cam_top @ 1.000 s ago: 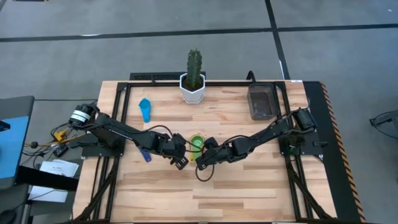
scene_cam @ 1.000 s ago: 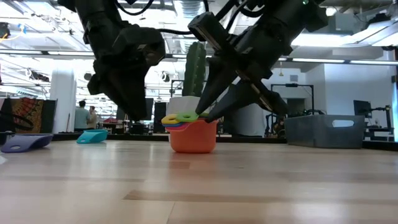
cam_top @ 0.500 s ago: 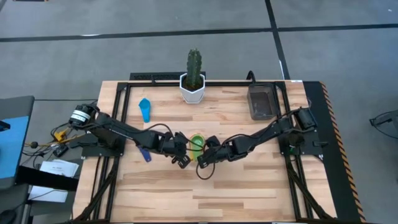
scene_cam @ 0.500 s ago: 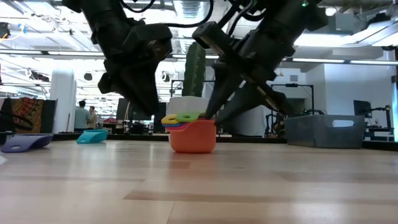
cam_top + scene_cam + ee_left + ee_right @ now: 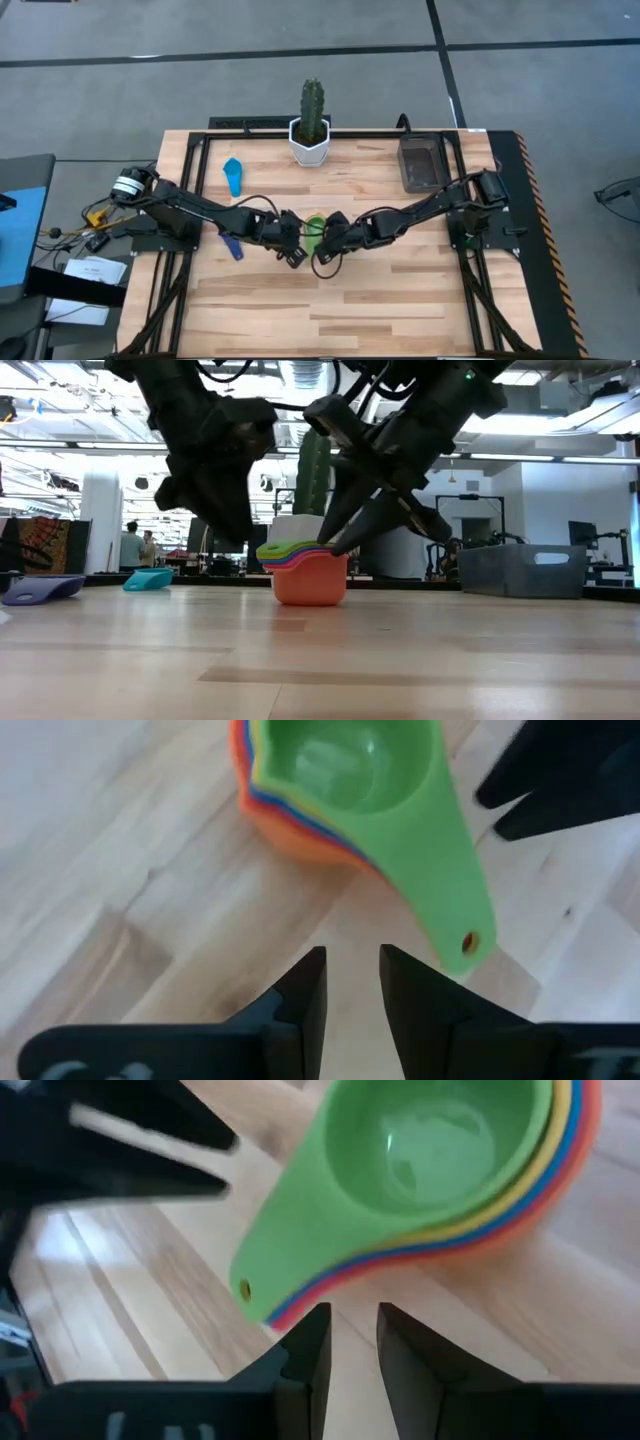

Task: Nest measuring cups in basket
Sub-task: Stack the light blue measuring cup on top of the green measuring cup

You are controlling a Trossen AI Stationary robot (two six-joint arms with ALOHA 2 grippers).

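Note:
A stack of nested measuring cups [image 5: 316, 230] stands mid-table on its orange bottom cup [image 5: 310, 582], with the green cup [image 5: 340, 770] on top and the handles fanned toward the near edge. My left gripper [image 5: 352, 960] hangs just left of the stack [image 5: 232, 532], its fingers a narrow gap apart with nothing between them. My right gripper [image 5: 348, 1320], also narrowly open, points down at the stack's right side [image 5: 335, 546]. A light blue cup [image 5: 233, 177] and a dark blue cup [image 5: 230, 247] lie at the left. The basket [image 5: 422, 165] stands at the far right. My right gripper comes slanting down from the table's right, and its fingertips [image 5: 338, 542] stand at the rim of the stack [image 5: 322, 554]. I cannot tell whether they touch it. The stack rests on the table. My left gripper touches nothing.
A white pot with a cactus [image 5: 311, 140] stands at the far edge, behind the stack. Black frame rails [image 5: 190, 200] run along the table's left, right and far sides. Bare wood lies toward the near edge.
The green and yellow cups sat tilted, with their handles raised above the stack. They have sunk into it, and their handles now lie flush on the others.

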